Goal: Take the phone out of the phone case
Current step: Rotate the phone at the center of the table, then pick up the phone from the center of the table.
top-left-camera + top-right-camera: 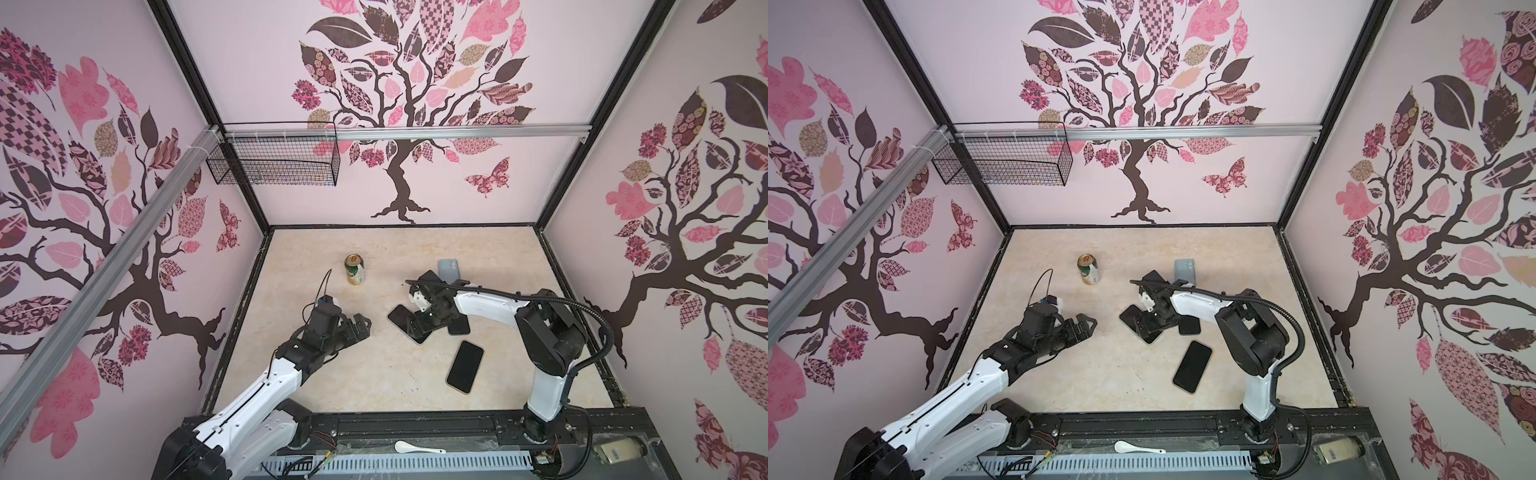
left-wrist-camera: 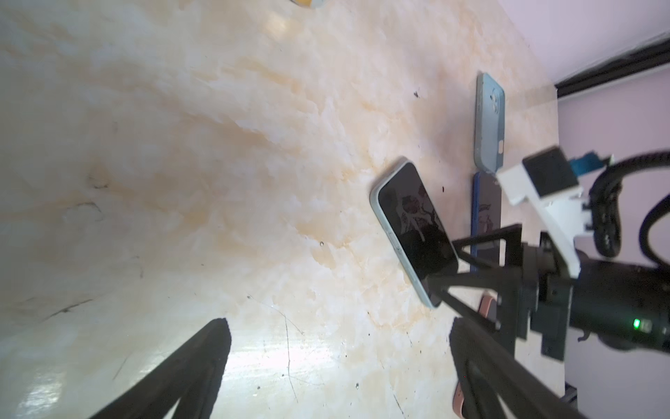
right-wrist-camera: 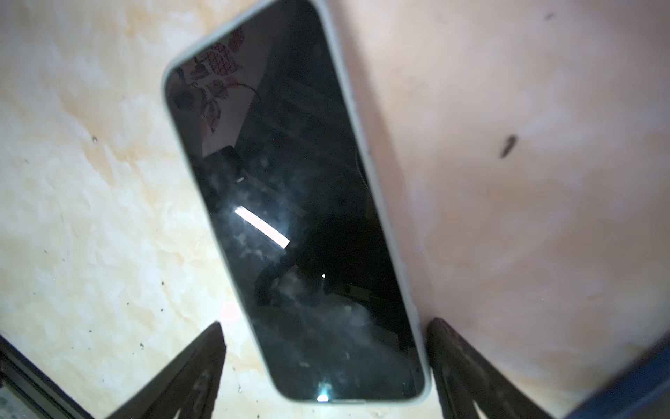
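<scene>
Between floral walls (image 1: 291,203), marbled tabletop (image 1: 374,386), cased phone (image 3: 290,217)

Black phone (image 3: 290,217) (pale-green case (image 3: 379,203))

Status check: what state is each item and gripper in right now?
cased phone: flat, screen up, case on.
front phone: flat, screen up, untouched.
blue-grey case: flat, back up.
can: upright.
left gripper: jaws open, empty.
right gripper: jaws open, astride cased phone.

No lettering is legible, not even on the can (image 1: 354,270).
</scene>
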{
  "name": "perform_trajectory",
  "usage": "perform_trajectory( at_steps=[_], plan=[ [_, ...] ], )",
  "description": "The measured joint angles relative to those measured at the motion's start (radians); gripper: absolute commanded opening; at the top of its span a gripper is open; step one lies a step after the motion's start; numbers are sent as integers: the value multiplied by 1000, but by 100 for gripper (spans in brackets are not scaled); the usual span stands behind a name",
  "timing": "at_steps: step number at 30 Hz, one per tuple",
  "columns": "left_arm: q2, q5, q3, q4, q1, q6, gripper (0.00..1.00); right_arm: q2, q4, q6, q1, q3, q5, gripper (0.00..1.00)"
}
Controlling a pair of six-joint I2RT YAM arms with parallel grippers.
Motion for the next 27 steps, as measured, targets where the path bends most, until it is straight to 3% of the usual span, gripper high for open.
perform_trajectory(
  at_steps=[4,6,9,21,27],
  plan=[
    [-27,60,-19,-5,97,2,97,9,-28,-2,84,28,71,91],
    [-43,85,-21,-15,136,2,97,31,-36,-7,98,68,99,99],
    [-76,109,-21,-35,172,9,97,85,-37,-13,93,148,133,100],
    [-106,127,-21,-89,180,29,96,291,-93,-23,92,413,211,98],
    [-111,127,-21,-103,180,32,96,350,-142,-29,93,504,257,92]
  ],
)
